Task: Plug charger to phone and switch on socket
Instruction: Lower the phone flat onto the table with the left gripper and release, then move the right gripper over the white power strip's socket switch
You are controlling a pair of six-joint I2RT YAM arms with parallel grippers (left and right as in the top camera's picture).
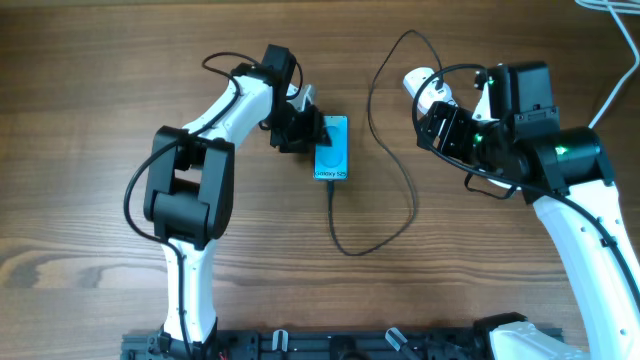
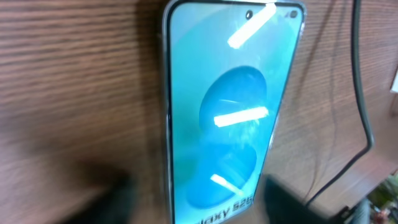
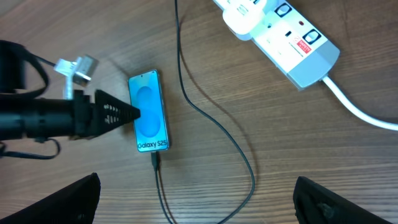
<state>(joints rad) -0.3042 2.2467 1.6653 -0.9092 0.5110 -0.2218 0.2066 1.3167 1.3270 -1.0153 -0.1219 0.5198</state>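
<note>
Mid-table, phone (image 1: 331, 148) lies flat; charger (image 3: 155, 162) tip seemingly seated in its bottom edge. Left gripper (image 1: 306, 128) spread beside phone. Right gripper (image 3: 199, 202) spread wide near socket (image 3: 292, 37). 1 step left, likely: switch (image 3: 303, 42).

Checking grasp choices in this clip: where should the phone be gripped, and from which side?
Probably across its two long edges near mid-length, coming from above. The phone lies flat, screen up, so only the thin sides offer purchase, and the charger sits at its bottom edge.
</note>
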